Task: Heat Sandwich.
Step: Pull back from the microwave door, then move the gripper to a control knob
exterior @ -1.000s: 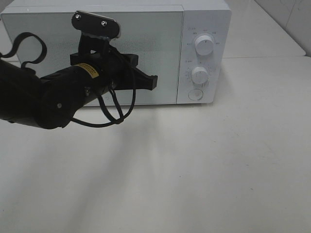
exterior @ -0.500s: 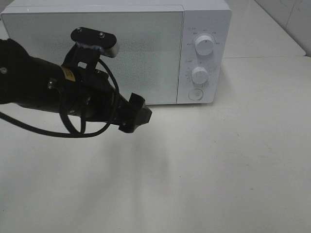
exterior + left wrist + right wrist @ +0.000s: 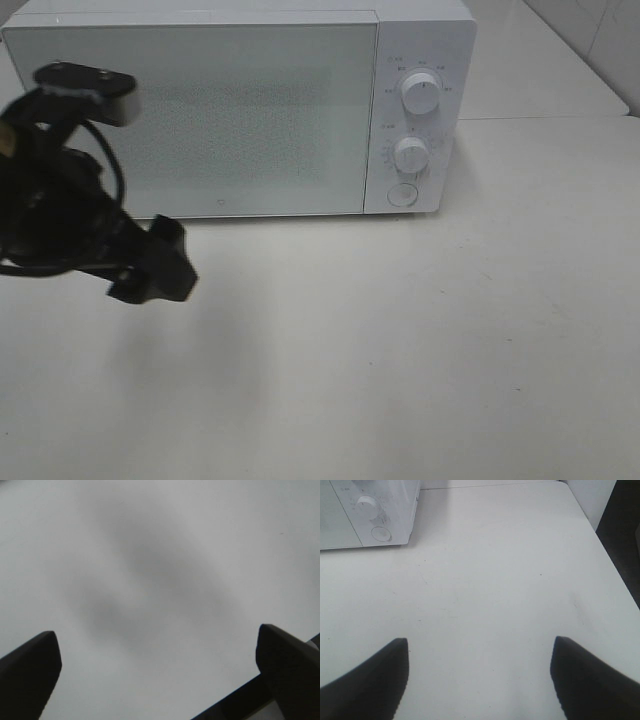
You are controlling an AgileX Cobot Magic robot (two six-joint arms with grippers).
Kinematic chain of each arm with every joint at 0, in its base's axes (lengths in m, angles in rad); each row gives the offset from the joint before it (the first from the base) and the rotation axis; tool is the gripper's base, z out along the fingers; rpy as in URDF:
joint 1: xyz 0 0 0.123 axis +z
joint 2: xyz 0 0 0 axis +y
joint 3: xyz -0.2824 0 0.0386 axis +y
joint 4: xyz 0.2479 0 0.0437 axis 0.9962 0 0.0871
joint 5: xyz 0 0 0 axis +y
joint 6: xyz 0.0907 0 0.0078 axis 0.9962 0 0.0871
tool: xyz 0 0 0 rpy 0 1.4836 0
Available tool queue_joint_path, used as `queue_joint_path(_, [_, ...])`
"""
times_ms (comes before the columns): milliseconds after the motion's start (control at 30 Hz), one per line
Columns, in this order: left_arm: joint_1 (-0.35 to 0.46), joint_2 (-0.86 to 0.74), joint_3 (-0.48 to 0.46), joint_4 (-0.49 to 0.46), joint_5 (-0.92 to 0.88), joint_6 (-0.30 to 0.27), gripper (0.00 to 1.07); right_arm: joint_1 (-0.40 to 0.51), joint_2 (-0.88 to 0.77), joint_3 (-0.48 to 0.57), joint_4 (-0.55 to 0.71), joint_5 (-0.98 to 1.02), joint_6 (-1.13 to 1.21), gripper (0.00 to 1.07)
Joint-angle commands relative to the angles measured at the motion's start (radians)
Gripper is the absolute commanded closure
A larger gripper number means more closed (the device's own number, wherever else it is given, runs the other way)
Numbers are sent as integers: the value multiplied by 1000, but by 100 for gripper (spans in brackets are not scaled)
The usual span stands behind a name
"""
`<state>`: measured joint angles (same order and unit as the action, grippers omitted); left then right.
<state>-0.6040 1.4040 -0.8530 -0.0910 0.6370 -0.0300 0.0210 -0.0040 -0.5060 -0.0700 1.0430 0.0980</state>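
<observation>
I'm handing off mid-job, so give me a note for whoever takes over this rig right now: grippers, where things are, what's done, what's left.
Left gripper: open, empty, over the table by the microwave's left front.
Right gripper: open, empty, above the table on the microwave's knob side.
Sandwich: in no view; the shut door hides the inside, so possibly in there.
Done: door closed.
Left: confirm the knobs are set, later retrieve the sandwich.

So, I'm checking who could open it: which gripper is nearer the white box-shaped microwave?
Left. The left gripper hangs just before the white microwave; the right gripper is farther back over the table.
</observation>
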Motion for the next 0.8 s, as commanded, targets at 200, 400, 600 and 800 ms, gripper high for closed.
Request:
queue_joint_path(200, [272, -165, 0, 24, 283, -77, 8, -9, -27, 3, 2, -4, -10, 32])
queue_joint_path(400, [433, -295, 5, 73, 417, -77, 8, -9, -27, 3, 2, -4, -10, 32])
queue_joint_path(600, [490, -465, 64, 123, 521, -73, 8, -9, -27, 3, 2, -4, -10, 32])
queue_joint_path(800, [492, -689, 182, 131, 512, -69, 8, -9, -27, 3, 2, -4, -10, 32])
